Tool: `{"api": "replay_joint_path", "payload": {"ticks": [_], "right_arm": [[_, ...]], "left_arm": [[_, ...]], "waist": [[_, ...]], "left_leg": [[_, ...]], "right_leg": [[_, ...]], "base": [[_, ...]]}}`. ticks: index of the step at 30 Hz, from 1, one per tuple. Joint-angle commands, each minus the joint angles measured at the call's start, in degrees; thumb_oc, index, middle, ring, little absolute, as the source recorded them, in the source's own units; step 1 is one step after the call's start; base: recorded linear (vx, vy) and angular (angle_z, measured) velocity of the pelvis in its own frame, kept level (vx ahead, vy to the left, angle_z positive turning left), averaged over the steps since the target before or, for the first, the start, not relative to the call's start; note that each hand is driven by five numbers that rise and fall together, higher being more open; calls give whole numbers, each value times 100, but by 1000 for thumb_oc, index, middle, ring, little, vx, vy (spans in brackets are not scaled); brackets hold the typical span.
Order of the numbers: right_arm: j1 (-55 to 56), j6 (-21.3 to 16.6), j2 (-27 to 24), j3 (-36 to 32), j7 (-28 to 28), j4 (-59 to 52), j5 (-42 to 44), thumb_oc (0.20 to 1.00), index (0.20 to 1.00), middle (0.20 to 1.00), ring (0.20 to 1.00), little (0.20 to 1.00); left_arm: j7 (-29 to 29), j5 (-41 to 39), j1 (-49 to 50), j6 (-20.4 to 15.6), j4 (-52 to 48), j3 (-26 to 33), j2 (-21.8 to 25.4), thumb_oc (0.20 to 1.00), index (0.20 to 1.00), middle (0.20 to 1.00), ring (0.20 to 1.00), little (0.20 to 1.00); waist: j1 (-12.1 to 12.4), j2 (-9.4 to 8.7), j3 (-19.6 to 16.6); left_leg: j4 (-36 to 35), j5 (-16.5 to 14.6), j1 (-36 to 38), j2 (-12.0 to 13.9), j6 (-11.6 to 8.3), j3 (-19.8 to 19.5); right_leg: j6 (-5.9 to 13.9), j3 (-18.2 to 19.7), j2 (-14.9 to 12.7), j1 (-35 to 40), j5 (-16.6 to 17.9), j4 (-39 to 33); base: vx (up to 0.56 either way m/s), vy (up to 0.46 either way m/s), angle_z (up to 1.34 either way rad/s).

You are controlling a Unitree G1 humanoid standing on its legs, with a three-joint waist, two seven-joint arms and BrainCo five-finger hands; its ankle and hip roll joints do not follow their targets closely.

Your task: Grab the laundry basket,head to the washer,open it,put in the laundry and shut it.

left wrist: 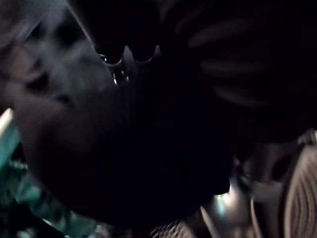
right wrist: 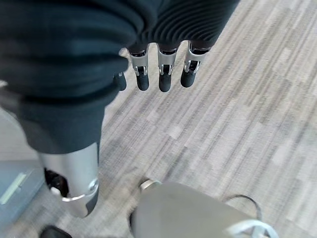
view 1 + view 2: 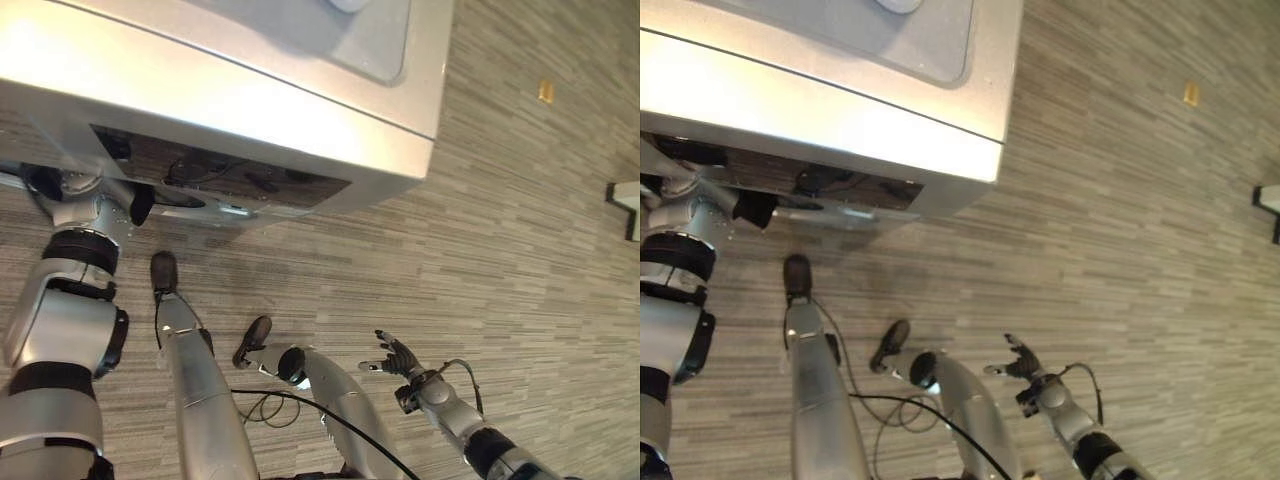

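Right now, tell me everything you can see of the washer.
The washer is a pale, silver-white box seen from above, with a smooth top and a recessed grey panel toward the back. Its front edge catches bright light. Below that edge the front looks dark, with a dark opening. The left arm reaches in there, its hand hidden. The washer stands on a grey striped floor.

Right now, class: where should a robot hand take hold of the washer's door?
Probably the door's pale rim, which juts from the washer front. Come from the floor side, fingers over the rim; the right robot hand is open.
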Motion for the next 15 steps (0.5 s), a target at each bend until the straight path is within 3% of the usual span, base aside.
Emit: {"api": "replay_joint_path", "payload": {"ticks": [1,2,4,10,12,15], "right_arm": [[273,-60,-191,-200,103,-102,-55,1000,1000,1000,1000,1000],[172,-95,-206,-197,113,-22,-57,1000,1000,1000,1000,1000],[102,-131,-216,-112,152,4,-107,1000,1000,1000,1000,1000],[76,-173,-224,-42,201,3,-99,1000,1000,1000,1000,1000],[70,-214,-204,-69,184,51,-70,1000,1000,1000,1000,1000],[149,-260,-62,-171,180,93,-63,1000,1000,1000,1000,1000]], "left_arm": [[-514,1300,-1118,75,418,-255,88,1000,1000,1000,1000,1000],[-592,2198,-1328,212,653,-678,134,1000,1000,1000,1000,1000],[-580,2950,-1445,281,732,-1050,105,1000,1000,1000,1000,1000],[-365,4141,-1607,469,290,-1655,5,1000,1000,1000,1000,1000],[-202,4486,-1599,487,-208,-1787,97,1000,1000,1000,1000,1000],[200,5651,-1121,672,-1907,-1771,759,1000,1000,1000,1000,1000]], "waist": [[-139,55,-139],[-133,62,-108],[-149,57,-86],[-119,44,-55],[-70,75,-24],[102,126,68]], "left_leg": [[-306,271,-365,-330,435,522],[-318,293,-404,-313,440,518],[-337,311,-431,-289,450,520],[-382,310,-413,-277,467,540],[-381,295,-403,-284,477,546],[-374,258,-375,-308,465,535]], "right_leg": [[317,53,-215,390,8,-313],[338,23,-222,332,30,-299],[364,5,-229,289,62,-290],[401,6,-255,249,87,-279],[408,-4,-270,266,84,-274],[418,1,-274,299,39,-279]], "base": [[-30,-7,3],[0,0,0],[-25,-15,4],[-6,-7,9],[-5,-11,5],[-3,-1,1]]}}
